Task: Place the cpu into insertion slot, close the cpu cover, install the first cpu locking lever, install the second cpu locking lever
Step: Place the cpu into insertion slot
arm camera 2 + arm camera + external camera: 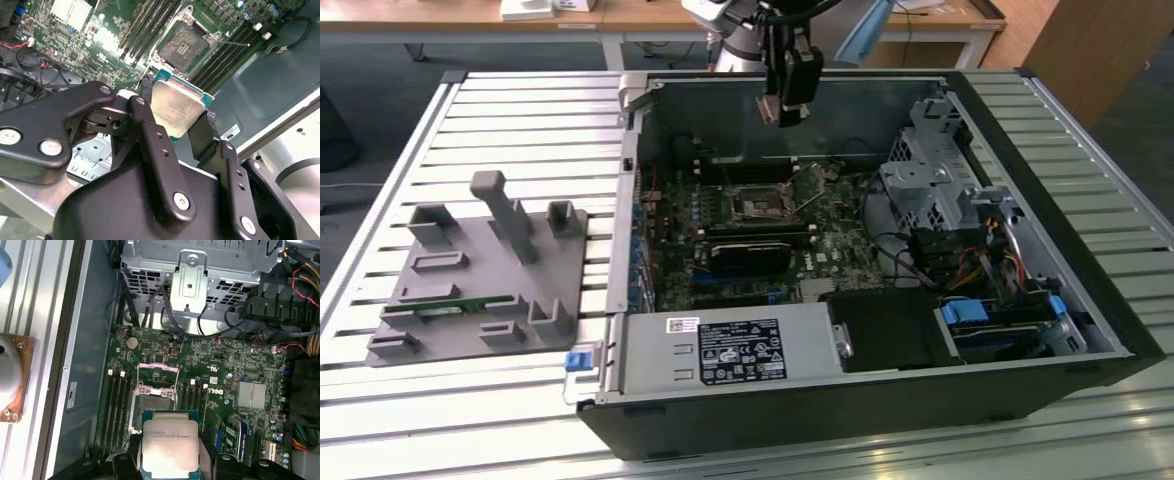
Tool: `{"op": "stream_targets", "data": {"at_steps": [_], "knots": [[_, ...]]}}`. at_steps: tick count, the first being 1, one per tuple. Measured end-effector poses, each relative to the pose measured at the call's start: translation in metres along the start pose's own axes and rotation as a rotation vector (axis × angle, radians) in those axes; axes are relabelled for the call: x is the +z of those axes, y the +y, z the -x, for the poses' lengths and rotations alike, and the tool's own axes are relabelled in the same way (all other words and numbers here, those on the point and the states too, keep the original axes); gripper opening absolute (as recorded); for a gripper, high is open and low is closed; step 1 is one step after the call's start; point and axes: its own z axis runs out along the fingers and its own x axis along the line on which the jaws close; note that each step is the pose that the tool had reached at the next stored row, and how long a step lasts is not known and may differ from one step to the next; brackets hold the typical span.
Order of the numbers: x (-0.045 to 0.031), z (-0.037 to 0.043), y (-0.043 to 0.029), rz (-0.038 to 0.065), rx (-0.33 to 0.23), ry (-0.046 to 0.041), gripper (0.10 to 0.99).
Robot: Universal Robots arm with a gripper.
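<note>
My gripper (785,118) hangs above the open computer case, near its far wall. It is shut on the cpu (177,107), a flat square chip with a dull silver top, pinched by two opposite edges between the black fingers (204,131). The first wrist view shows the cpu (170,442) in the gripper (170,452) a short way off from the insertion slot (151,407). The slot's dark pin field lies bare on the green board (758,203) (184,46). The cpu cover (157,372) stands swung up at the slot's far side. A thin wire lever (235,44) sticks out beside the slot.
Long black memory slots (116,400) flank the socket. A black card (750,255) lies nearer the front, with the power supply (720,350) in front of it. A metal drive cage (934,180) and cables fill the exterior view's right. A grey fixture (480,270) sits outside the case on the left.
</note>
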Motion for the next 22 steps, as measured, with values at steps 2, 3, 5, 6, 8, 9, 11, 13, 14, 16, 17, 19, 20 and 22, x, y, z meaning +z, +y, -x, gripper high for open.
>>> {"op": "stream_targets", "data": {"at_steps": [2, 3, 5, 6, 8, 9, 11, 13, 14, 16, 17, 19, 20, 22], "knots": [[0.0, 0.0, 0.0, 0.0, 0.015, -0.0013, 0.537], [0.0001, 0.0, 0.0, 0.0, 0.022, -0.002, 0.537], [0.0001, 0.0, 0.0, 0.001, 0.037, -0.0034, 0.537], [0.0001, 0.0, 0.0, 0.001, 0.045, -0.004, 0.537], [0.0001, 0.0, 0.0, 0.001, 0.059, -0.0053, 0.537], [0.0002, 0.0, 0.0, 0.001, 0.067, -0.006, 0.537], [0.0002, 0.0, 0.0, 0.002, 0.082, -0.0073, 0.537], [0.0002, 0.0, 0.0, 0.002, 0.097, -0.0087, 0.537], [0.0002, 0.0, 0.0, 0.002, 0.105, -0.0093, 0.537], [0.0003, 0.0, 0.0, 0.002, 0.12, -0.0107, 0.537], [0.0003, 0.0, 0.0, 0.003, 0.128, -0.0113, 0.537], [0.0004, 0.0, 0.0, 0.003, 0.143, -0.0126, 0.537], [0.0004, 0.0, 0.0, 0.003, 0.15, -0.0132, 0.537], [0.0004, 0.0, 0.0, 0.003, 0.165, -0.0146, 0.537]]}}
